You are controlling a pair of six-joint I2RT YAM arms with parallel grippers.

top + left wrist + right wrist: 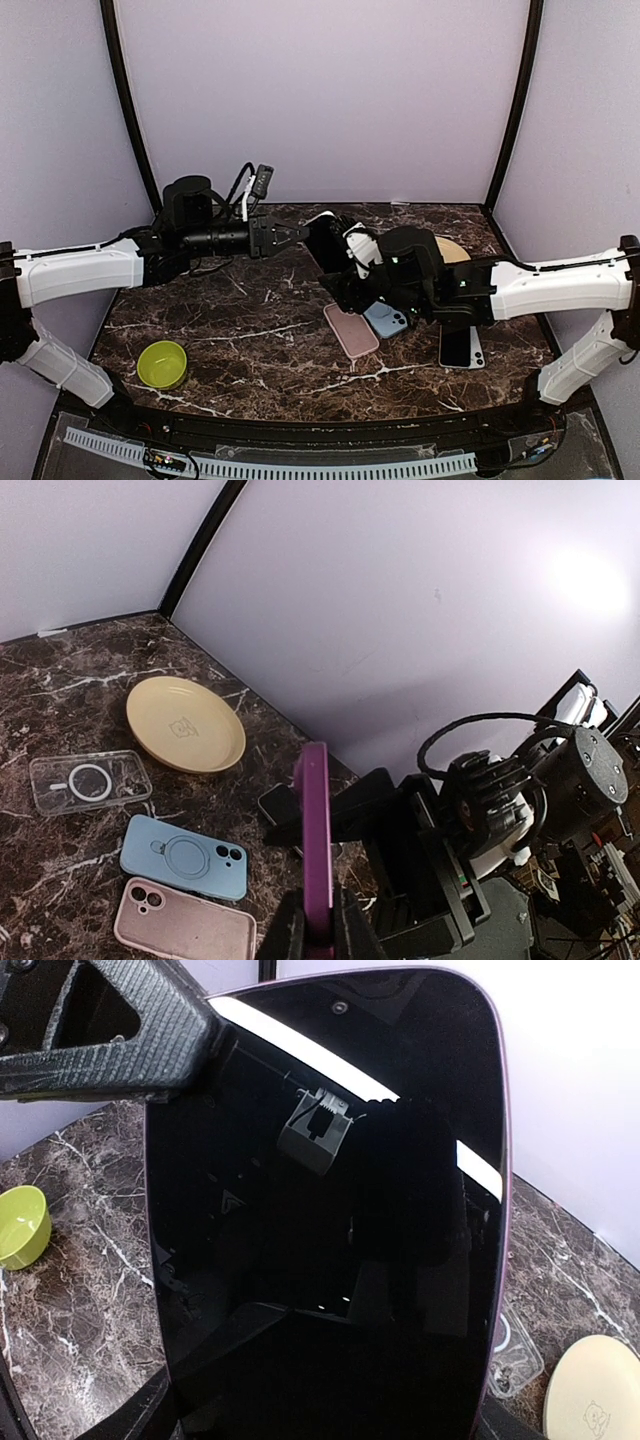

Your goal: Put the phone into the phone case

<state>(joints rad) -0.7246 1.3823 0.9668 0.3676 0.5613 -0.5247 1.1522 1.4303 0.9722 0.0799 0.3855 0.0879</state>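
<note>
A black phone fills the right wrist view, screen toward the camera, with a purple rim along its right and top edges. The purple-rimmed phone shows edge-on and upright in the left wrist view. My left gripper is shut on the phone's edge. In the top view the left gripper and right gripper meet at the dark phone, held above the table's back middle. My right gripper grips the phone's lower sides; its fingers are mostly hidden behind it.
A pink case, a blue case and a second phone lie on the marble under the right arm. A yellow plate and a clear case lie behind them. A green bowl sits front left.
</note>
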